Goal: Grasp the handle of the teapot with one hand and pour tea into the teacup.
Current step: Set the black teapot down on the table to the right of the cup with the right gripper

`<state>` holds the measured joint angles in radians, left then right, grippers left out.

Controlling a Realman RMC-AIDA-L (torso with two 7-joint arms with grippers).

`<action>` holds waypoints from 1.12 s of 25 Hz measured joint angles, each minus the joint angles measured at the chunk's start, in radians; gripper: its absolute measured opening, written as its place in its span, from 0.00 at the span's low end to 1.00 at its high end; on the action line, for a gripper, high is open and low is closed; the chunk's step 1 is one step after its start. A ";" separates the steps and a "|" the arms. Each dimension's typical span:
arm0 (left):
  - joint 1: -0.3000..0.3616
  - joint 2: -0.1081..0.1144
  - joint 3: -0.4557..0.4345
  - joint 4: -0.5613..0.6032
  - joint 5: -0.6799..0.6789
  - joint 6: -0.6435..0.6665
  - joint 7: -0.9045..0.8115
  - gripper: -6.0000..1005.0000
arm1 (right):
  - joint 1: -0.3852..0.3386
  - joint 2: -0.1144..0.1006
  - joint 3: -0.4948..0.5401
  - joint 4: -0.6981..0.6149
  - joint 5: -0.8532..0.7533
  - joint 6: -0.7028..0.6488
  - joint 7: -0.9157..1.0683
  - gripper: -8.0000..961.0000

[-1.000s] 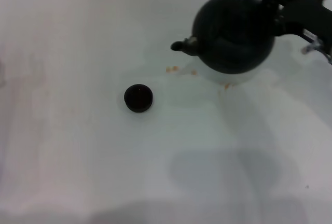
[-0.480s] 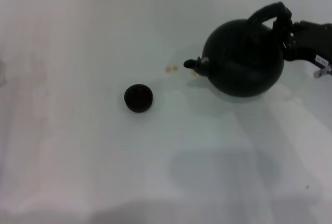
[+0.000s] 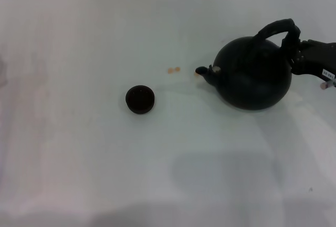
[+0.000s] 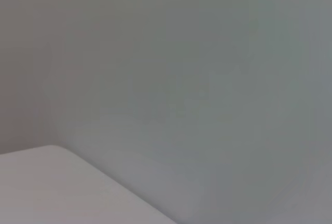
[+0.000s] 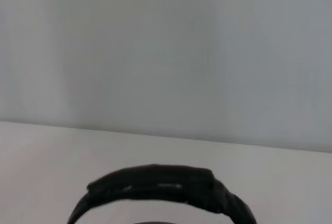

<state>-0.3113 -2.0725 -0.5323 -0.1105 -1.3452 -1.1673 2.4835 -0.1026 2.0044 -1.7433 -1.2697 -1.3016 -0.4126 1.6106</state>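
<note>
While the right gripper (image 3: pixel 293 45) comes in from the right edge of the table (image 3: pixel 79 174), most of its arm is cut off, so only the black end shows. It's closed around the handle (image 3: pixel 275 28) of the teapot (image 3: pixel 254 73), clamped near where the hoop drops down on the pot's right side; the fingers themselves are hard to pick apart, black on black. The pot sits on the right of the table, spout (image 3: pixel 202 71) pointing left toward the teacup (image 3: pixel 140 99), which stands well apart. Can't tell if the pot's base is touching the table or just off it. A couple of pale orange drops (image 3: pixel 174 70) lie between spout and cup, nearer the spout. Whatever's in the cup is too dark to make out. The right wrist camera only catches the handle's arch (image 5: pixel 155 185), cut off below. The left gripper isn't visible anywhere.
</note>
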 joint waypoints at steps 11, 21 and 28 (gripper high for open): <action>0.000 0.000 0.000 0.000 0.000 0.000 0.000 0.61 | 0.014 0.000 0.022 0.032 0.002 -0.035 0.012 0.12; -0.003 0.000 0.000 0.000 0.000 0.000 0.000 0.61 | 0.004 -0.001 0.063 0.025 -0.001 -0.125 0.011 0.17; -0.003 0.000 0.000 0.000 0.000 0.000 0.000 0.61 | 0.002 -0.002 0.094 0.025 -0.012 -0.172 0.010 0.38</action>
<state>-0.3145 -2.0724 -0.5323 -0.1105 -1.3452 -1.1673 2.4836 -0.1010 2.0024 -1.6495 -1.2449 -1.3131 -0.5849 1.6203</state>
